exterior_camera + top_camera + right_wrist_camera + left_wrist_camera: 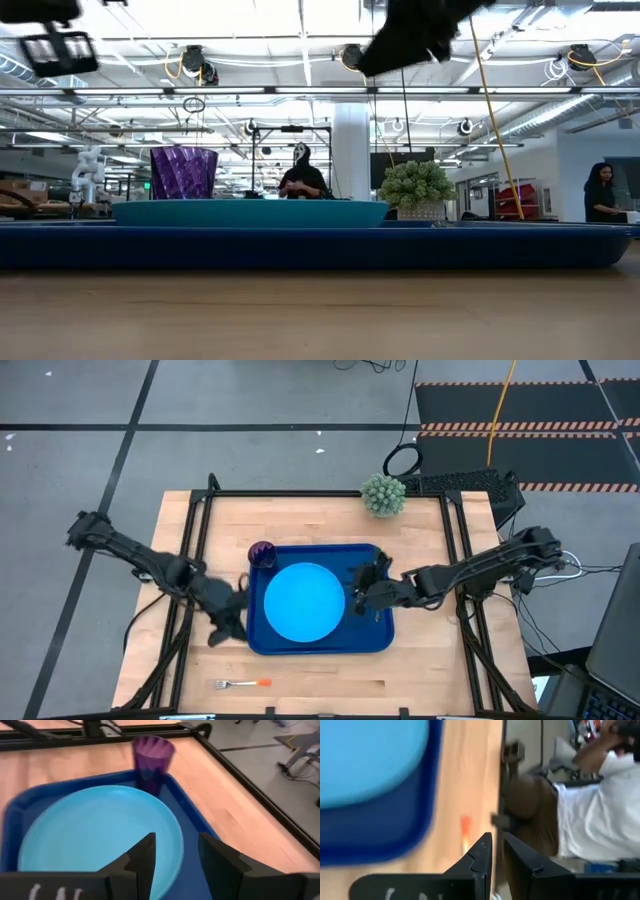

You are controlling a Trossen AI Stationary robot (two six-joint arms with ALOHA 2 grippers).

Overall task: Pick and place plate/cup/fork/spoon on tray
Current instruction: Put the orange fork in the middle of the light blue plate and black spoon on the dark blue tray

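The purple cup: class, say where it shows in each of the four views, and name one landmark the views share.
High view: the cup stands at the tray's far left corner.
Low view: the cup rises left of centre, behind the plate.
Left wrist view: not in it.
Right wrist view: the cup stands beyond the plate.
Shared landmark: the light-blue plate.
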